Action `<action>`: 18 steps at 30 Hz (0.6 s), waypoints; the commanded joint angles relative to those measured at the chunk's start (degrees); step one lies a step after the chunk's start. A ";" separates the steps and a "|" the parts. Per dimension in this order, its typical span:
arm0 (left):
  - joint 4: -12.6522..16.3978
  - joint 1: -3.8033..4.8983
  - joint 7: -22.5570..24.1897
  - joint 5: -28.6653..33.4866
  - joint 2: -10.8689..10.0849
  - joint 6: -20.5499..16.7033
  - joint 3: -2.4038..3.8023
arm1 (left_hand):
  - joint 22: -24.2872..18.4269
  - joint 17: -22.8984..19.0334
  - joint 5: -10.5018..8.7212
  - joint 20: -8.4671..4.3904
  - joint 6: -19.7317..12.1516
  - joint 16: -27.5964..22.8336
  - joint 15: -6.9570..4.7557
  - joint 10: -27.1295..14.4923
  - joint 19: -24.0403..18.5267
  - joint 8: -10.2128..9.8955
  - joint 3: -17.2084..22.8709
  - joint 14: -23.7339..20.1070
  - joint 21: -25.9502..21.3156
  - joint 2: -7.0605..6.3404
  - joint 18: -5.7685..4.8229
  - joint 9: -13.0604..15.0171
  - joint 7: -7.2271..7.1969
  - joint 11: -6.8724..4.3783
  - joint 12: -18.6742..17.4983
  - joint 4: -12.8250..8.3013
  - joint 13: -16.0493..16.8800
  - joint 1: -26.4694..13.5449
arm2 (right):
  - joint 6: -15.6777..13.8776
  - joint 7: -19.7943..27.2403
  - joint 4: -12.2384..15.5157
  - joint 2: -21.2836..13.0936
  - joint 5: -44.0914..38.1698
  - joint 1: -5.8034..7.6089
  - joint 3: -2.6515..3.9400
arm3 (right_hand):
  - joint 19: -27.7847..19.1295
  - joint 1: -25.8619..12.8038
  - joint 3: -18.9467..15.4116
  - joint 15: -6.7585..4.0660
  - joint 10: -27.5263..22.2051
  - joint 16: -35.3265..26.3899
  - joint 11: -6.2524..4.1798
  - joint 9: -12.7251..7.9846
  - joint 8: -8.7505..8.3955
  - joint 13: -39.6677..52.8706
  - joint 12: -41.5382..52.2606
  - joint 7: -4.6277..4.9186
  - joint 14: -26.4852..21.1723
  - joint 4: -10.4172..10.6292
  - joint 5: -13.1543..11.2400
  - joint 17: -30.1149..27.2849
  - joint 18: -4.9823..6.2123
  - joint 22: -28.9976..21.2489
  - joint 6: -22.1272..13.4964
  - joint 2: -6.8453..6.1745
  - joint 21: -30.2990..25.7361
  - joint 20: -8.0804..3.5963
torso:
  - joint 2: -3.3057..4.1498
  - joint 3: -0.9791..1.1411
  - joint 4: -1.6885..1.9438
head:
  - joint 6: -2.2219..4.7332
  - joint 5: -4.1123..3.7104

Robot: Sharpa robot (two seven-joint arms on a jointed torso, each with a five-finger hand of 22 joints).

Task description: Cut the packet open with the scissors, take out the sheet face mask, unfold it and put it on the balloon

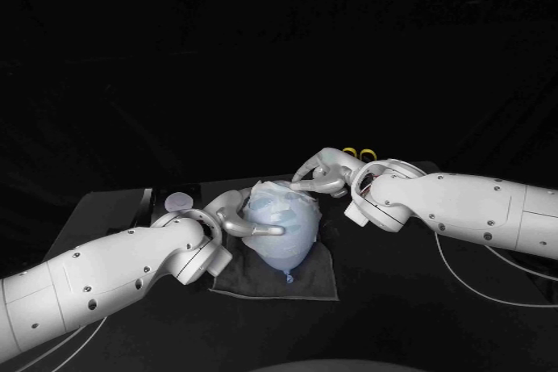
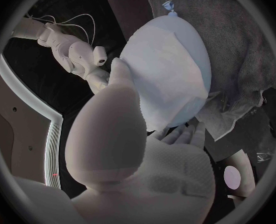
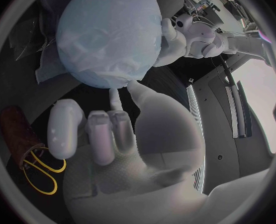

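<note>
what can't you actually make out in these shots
- Scissors blades: in the head view they are hidden behind the right hand; the yellow handles are visible.
- Left hand on the sheet mask: in the left wrist view its own palm blocks the contact, so exactly where the open hand touches is unclear.
- Pale round thing: in the head view it is too small to identify.

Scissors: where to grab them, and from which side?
Take the scissors by their yellow loops: they stick out of the brown holder, which covers the blades. Come from the loop end; the right hand looks nearest.
</note>
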 commanded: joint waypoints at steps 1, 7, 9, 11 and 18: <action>0.11 0.03 -0.03 -0.36 0.06 0.80 0.00 | -0.08 -0.05 -0.23 -0.10 0.11 -0.26 -0.09 -0.34 -0.43 0.01 -0.04 -0.41 -0.34 -0.28 -0.71 0.09 9.94 -0.07 -0.09 -0.09 -0.04 0.58 | 1.21 -0.56 0.11 0.20 -1.15 -0.12 -0.02 | 0.11 0.85 0.07 0.19 6.76 0.20 1.00 -0.05 -0.08 15.05 0.20 -0.14 5.98 -0.32 0.21 15.05 0.13 5.18 0.53 0.22 0.17 0.24 | -0.03 -0.02 -0.05 | -0.09 0.10; 0.09 0.03 -0.03 -0.36 0.07 0.80 0.00 | -0.08 -0.05 -0.23 -0.10 0.11 -0.26 -0.09 -0.34 -0.43 0.01 -0.04 -0.41 -0.34 -0.28 -0.71 0.09 9.94 -0.07 -0.09 -0.09 -0.04 0.58 | 2.48 -0.96 0.73 0.21 -2.39 -0.32 -0.04 | 0.17 2.40 0.37 -0.27 6.76 0.20 0.40 -0.06 0.44 15.05 0.20 -0.86 5.98 -1.07 0.21 15.05 0.14 5.29 2.58 0.43 0.22 -0.03 | -0.03 -0.03 -0.03 | -0.18 0.06; 0.09 0.03 -0.03 -0.36 0.07 0.81 0.00 | -0.08 -0.05 -0.23 -0.10 0.11 -0.26 -0.09 -0.34 -0.43 0.01 -0.04 -0.41 -0.34 -0.28 -0.71 0.09 9.94 -0.07 -0.09 -0.09 -0.04 0.58 | 2.86 -1.20 0.95 0.14 -3.06 -0.37 -0.04 | 0.20 2.49 0.28 -0.34 6.76 0.20 0.33 -0.09 0.47 15.05 0.20 -0.93 5.98 -1.17 0.20 15.05 0.13 5.34 2.83 0.23 0.27 -0.10 | -0.04 -0.04 -0.04 | -0.23 0.05; 0.08 0.03 -0.03 -0.36 0.06 0.82 0.00 | -0.08 -0.05 -0.23 -0.10 0.11 -0.26 -0.09 -0.34 -0.43 0.01 -0.04 -0.41 -0.34 -0.28 -0.71 0.09 9.94 -0.07 -0.09 -0.09 -0.04 0.58 | 3.06 -1.43 1.18 0.09 -3.72 -0.42 -0.05 | 0.21 2.38 0.04 -0.39 6.76 0.20 0.29 -0.14 0.43 15.05 0.20 -0.95 5.98 -1.17 0.20 15.05 0.12 5.35 2.98 -0.09 0.27 -0.16 | -0.04 -0.04 -0.05 | -0.26 0.08; 0.09 0.03 -0.01 -0.35 0.06 0.87 0.00 | -0.09 -0.05 -0.22 -0.11 0.08 -0.26 -0.09 -0.37 -0.48 0.00 -0.04 -0.42 -0.35 -0.28 -0.71 0.09 9.94 -0.06 -0.09 -0.09 -0.05 0.61 | 2.27 -1.78 1.76 0.02 -7.69 -0.65 -0.06 | 0.20 2.03 -0.78 -0.40 6.76 0.20 0.38 -0.53 -0.18 15.05 0.20 -0.79 5.98 -1.04 0.20 15.05 0.11 5.37 2.60 -1.06 0.21 -0.26 | -0.03 0.00 -0.04 | -0.46 0.07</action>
